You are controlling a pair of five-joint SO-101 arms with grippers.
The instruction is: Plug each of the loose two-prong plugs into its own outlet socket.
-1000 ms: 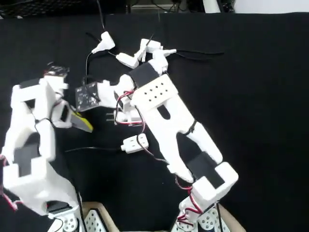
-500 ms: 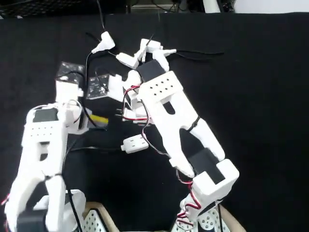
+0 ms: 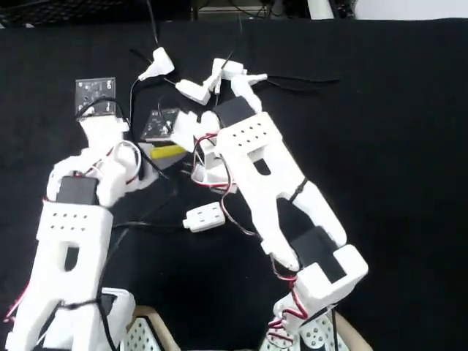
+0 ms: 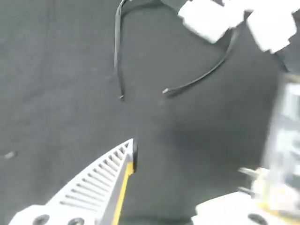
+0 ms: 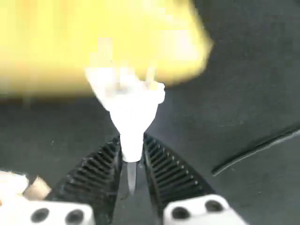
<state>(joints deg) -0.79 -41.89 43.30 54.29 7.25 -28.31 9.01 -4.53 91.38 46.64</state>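
"Starting with the largest, we see the black cloth [image 3: 395,161] over the table; on it stand our two white arms, the left arm [image 3: 73,241] and the right arm [image 3: 274,183], bent in toward each other."

"We agree; the right gripper [image 5: 132,143] is clamped on a white two-prong plug [image 5: 133,110]; its prongs point at the blurred yellow finger of the left gripper [image 3: 164,156]; from above, that plug hangs between the two grippers, near the outlet socket [image 3: 205,216] but not touching it."

"We take the left gripper to be spread wide; its ribbed finger [image 4: 108,178] has bare cloth beside it and nothing held."

"The socket lies flat near the middle of the cloth; the loose plugs [image 3: 193,90] cluster on the far side, well apart from it; thin black cords [image 4: 117,51] curl off them."

"Any writing?"

"We make out pale marks on the small dark boards [image 3: 95,91] at the wrists; they are too small for us to read."
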